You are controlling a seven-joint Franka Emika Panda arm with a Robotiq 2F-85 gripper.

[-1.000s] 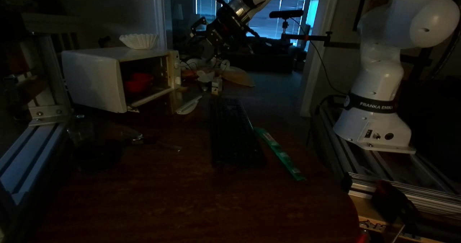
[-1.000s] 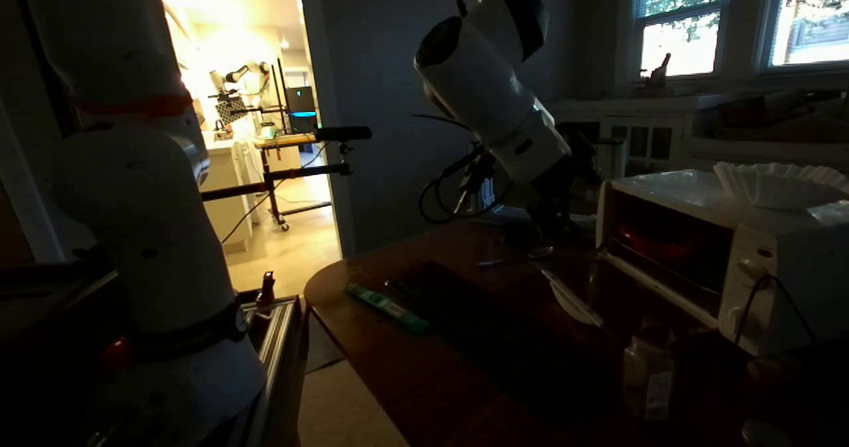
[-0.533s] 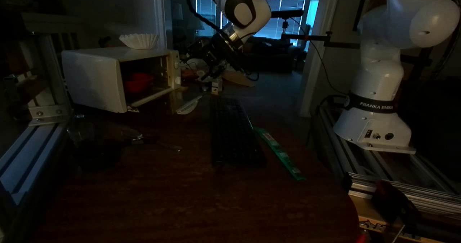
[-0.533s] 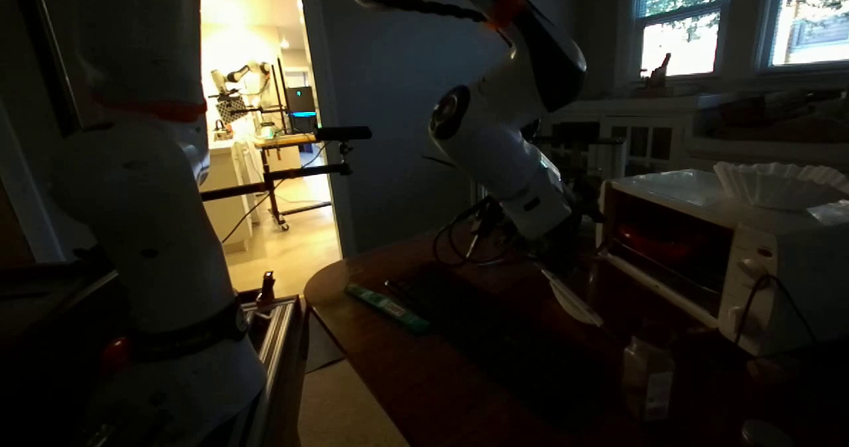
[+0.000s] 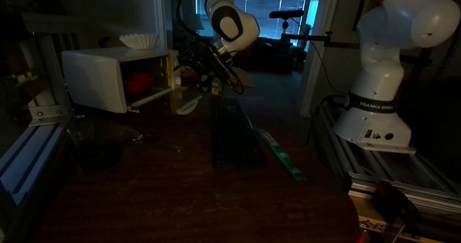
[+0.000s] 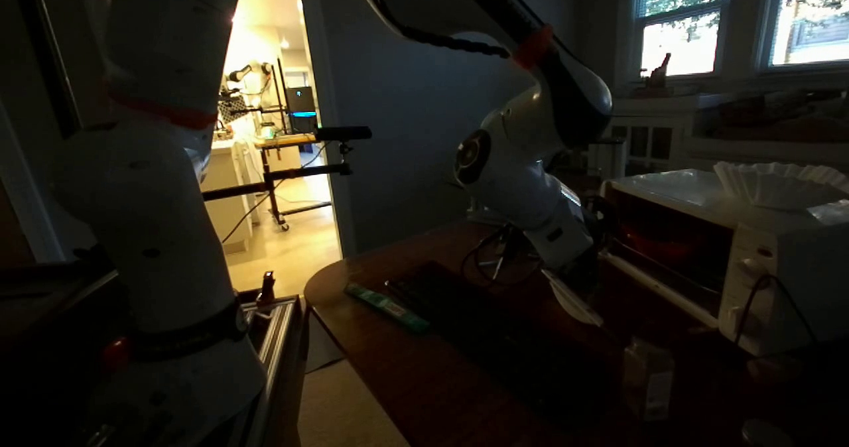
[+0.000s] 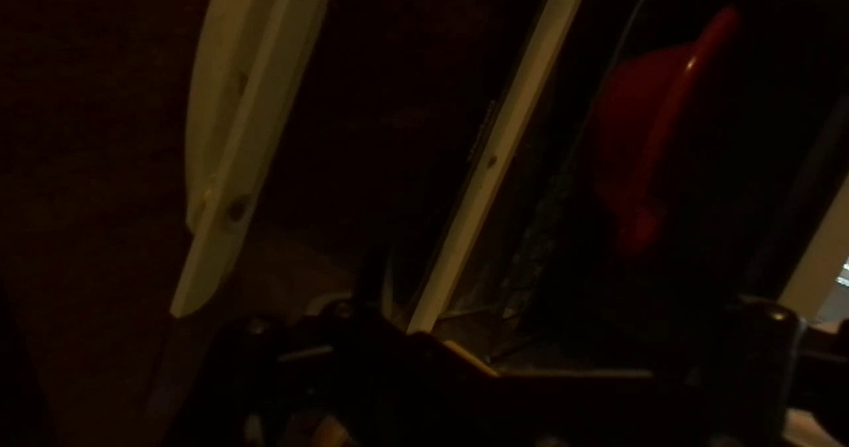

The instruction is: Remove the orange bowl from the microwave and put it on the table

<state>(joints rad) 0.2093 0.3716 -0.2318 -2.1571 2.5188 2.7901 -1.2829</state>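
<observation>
Claw (image 5: 189,73) spread wide, orange bowl (image 7: 637,125) inside the microwave (image 5: 94,82)

Light poor; much of the scene is lost in shadow. My claw is released, its jaws well parted, angled down above the table (image 5: 201,203) near the microwave's open front. I cannot tell how close it comes to the microwave's edge. Wrist view: the claw's dark parts show along the lower border, toward both sides, with the orange bowl ahead and apart from them. The bowl reads red in this gloom and looks slanted there, the whole view being tilted; in an exterior view it sits upright inside, a little back from the opening. White fluted bowl (image 5: 139,42) on top of the microwave. Long white bar (image 6: 572,301) running low in front of the opening, roughly along it. Farther out on the table, a dark keyboard (image 5: 236,136), and just beside it a green packet (image 5: 280,154). Jar (image 6: 645,377) with a pale label near the microwave's knob end.
</observation>
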